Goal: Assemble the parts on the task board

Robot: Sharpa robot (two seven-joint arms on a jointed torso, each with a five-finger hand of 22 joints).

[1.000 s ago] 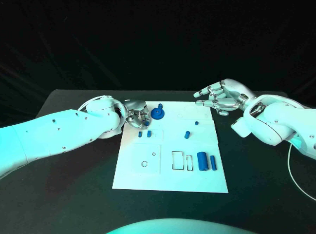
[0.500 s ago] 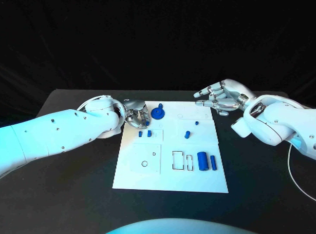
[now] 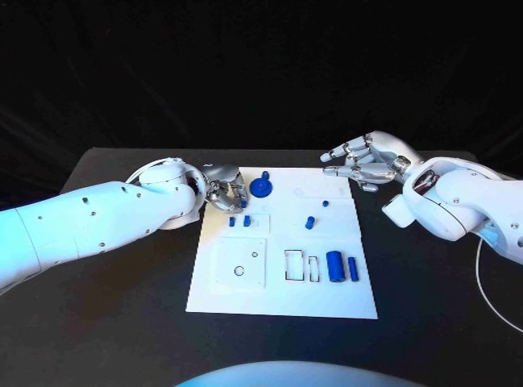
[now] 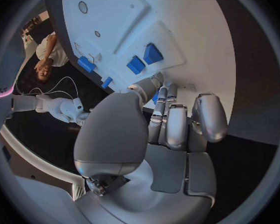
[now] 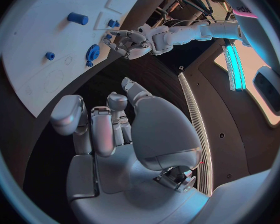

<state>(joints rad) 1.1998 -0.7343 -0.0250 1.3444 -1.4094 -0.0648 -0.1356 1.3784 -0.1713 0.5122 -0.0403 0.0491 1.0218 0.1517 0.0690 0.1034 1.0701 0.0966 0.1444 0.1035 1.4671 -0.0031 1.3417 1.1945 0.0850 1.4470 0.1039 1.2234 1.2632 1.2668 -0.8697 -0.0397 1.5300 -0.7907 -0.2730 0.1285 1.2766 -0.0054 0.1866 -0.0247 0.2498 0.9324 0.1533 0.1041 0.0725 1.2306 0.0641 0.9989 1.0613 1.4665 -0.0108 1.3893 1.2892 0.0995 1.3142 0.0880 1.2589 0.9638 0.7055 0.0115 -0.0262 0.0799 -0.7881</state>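
No shift since before — left hand (image 3: pixel 223 193) fingers curled around a small blue part | right hand (image 3: pixel 363 167) fingers curled, empty | no writing legible.

Black table (image 3: pixel 122 322), dark backdrop (image 3: pixel 261 72) behind.

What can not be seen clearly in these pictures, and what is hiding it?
- Head view: whether the left hand touches the small blue part at its fingertips; its own fingers cover the contact.
- Left wrist view: the palm hides the task board just under the fingers.
- Head view: the small blue parts are too small to tell their shape.
- Right wrist view: the right hand blocks the nearby table.
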